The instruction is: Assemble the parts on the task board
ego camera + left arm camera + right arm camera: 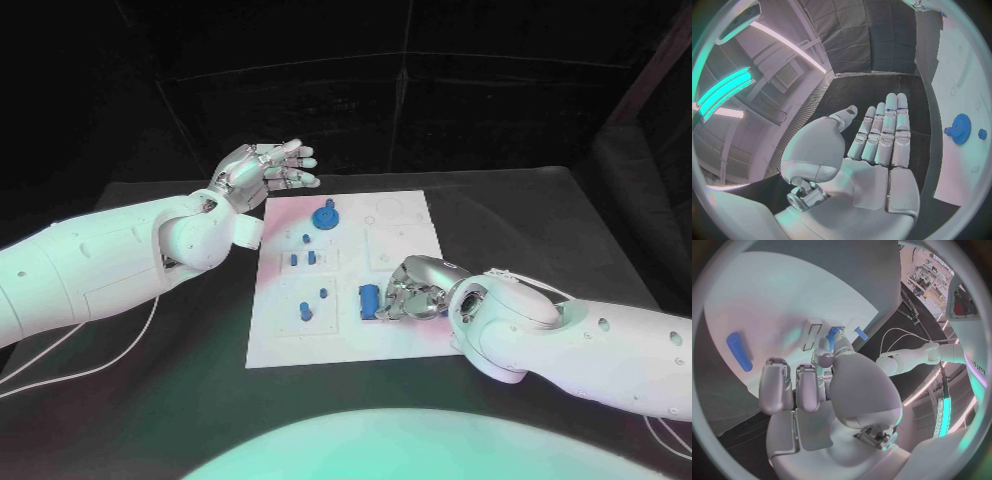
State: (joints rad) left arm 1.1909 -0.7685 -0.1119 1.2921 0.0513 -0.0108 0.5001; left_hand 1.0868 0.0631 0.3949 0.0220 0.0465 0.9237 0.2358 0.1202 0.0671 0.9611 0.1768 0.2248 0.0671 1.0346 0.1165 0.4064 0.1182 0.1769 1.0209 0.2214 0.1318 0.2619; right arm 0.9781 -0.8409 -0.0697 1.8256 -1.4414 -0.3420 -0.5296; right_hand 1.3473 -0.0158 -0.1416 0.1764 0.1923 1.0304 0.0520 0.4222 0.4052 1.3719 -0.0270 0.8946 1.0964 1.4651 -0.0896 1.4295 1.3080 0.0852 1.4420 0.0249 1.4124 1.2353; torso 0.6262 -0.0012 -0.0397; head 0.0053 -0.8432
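Note:
The white task board (346,325) lies mid-table. A blue gear (327,216) stands near its far edge, several small blue parts (302,258) sit at its middle left, and two more (307,308) lie nearer me. A blue cylinder (369,300) lies flat on the board. My right hand (411,290) hovers over the board just right of that cylinder, fingers curled in with nothing in them. In the right wrist view the cylinder (739,351) lies right at the thumb and fingertips. My left hand (267,168) hovers off the board's far left corner, fingers straight and apart; the gear (961,128) lies beside it.
Black table (159,390) surrounds the board. White cables (101,365) trail under my left arm. The board's near part and right side (411,215) carry outlines and slots without parts.

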